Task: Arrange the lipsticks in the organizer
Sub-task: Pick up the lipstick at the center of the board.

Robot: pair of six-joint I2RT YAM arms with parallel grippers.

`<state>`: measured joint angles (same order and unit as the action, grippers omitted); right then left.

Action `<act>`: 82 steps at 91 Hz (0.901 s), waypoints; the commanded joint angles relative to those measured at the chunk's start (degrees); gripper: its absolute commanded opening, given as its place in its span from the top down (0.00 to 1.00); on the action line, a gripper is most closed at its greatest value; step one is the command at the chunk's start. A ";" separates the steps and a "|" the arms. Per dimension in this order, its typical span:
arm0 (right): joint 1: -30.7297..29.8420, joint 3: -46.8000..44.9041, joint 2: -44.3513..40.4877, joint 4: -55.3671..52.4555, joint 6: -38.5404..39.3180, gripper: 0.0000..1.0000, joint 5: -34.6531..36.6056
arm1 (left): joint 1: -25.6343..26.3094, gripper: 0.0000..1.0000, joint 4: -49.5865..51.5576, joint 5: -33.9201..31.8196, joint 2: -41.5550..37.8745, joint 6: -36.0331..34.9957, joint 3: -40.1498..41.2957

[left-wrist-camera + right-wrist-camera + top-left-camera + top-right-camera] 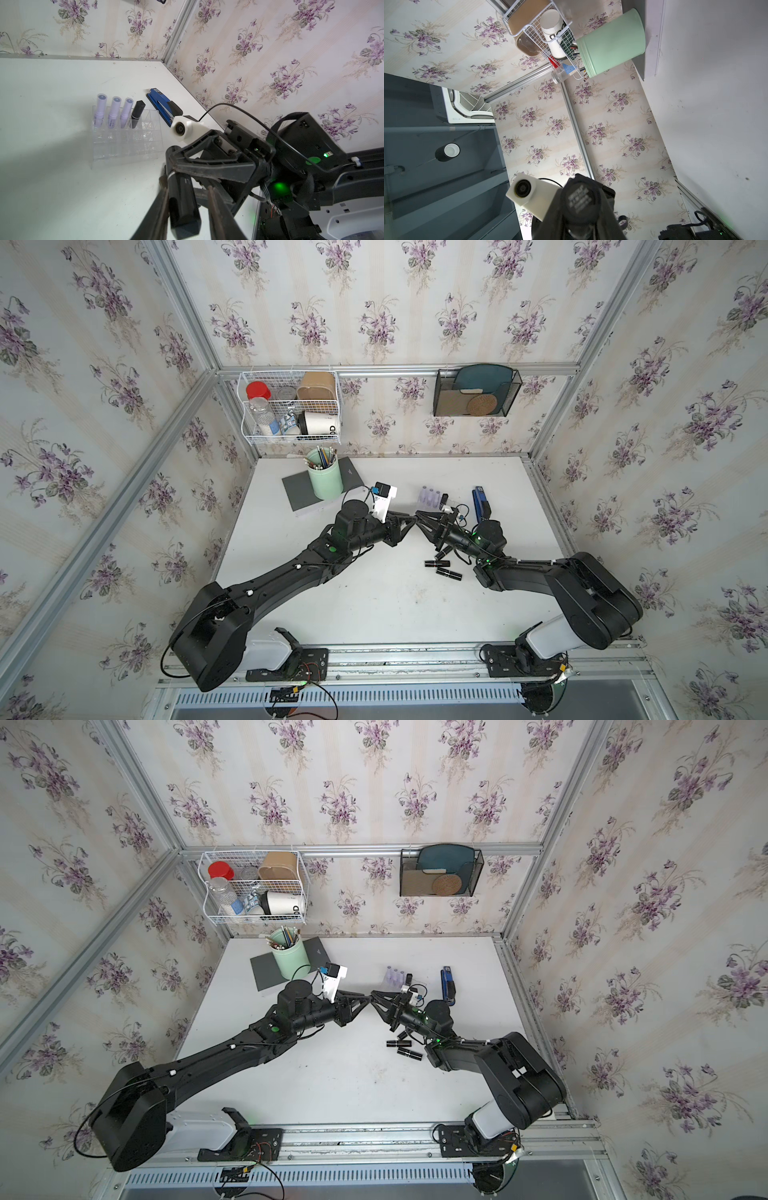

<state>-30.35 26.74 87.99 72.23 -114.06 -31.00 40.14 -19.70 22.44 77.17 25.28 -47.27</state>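
Both grippers meet in mid-air over the table's middle, and a black lipstick (182, 203) spans between them. My right gripper (578, 207) is shut on one end; its round cap (577, 197) shows between the fingers. My left gripper (186, 184) straddles the other end: one finger lies against it, the other stands a slim gap off. In both top views the two tips touch (415, 519). The clear organizer (124, 149) holds three lilac lipsticks (113, 112) and one black lipstick (137, 113) in its back row. Three black lipsticks (437, 563) lie loose by the right arm.
A blue stapler (480, 504) lies to the right of the organizer. A mint-green pen cup (325, 479) stands on a grey pad (299, 491) at the back left. On the back wall hang a white wire basket (291, 406) and a black mesh holder (476, 391).
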 commanded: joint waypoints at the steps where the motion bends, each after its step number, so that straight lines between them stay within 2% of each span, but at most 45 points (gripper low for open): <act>1: -0.06 0.30 0.36 4.40 -0.90 0.92 0.07 | 0.21 0.79 -0.10 1.26 0.64 -1.48 -1.27; 8: -0.06 0.41 0.28 4.30 -0.89 0.91 -0.01 | 0.21 0.89 1.01 0.96 0.86 -2.01 -1.89; 12: -0.04 0.46 0.34 4.34 -0.98 0.91 -0.02 | 0.20 0.91 2.08 0.87 1.03 -2.47 -2.53; 16: -0.06 0.62 0.28 4.30 -0.94 0.91 -0.07 | 0.20 0.80 3.35 0.73 1.20 -2.81 -3.28; 20: -0.06 0.88 0.27 4.26 -0.90 0.90 -0.11 | 0.20 0.62 4.34 0.49 1.36 -3.09 -3.78; 24: -0.06 1.05 0.39 4.37 -0.89 0.90 -0.07 | 0.20 0.52 4.90 0.29 1.41 -3.02 -4.06; 28: -0.06 1.18 0.52 4.41 -0.88 0.90 -0.05 | 0.16 0.51 4.89 0.52 1.49 -2.93 -4.06; 34: -0.06 1.50 0.70 4.63 -0.98 0.90 -0.02 | 0.20 0.58 4.69 1.28 1.77 -2.76 -4.00; 38: -0.06 1.70 0.78 4.70 -1.03 0.90 -0.02 | 0.20 0.60 4.68 1.45 1.80 -2.57 -3.93; 51: -0.04 1.87 0.76 4.29 -0.98 0.90 0.09 | 0.20 0.49 5.65 -1.24 -1.17 -3.03 -2.04; 73: -3.01 3.99 2.37 4.76 -0.76 0.90 0.11 | 0.20 0.75 4.68 1.22 0.01 -1.98 -2.74; 82: -3.64 4.02 2.67 5.11 -0.92 0.89 0.56 | 0.08 0.80 4.94 0.72 -0.19 -2.47 -2.55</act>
<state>-33.04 30.20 90.50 73.65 -114.06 -27.79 40.07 -13.76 20.14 76.86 23.24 -49.65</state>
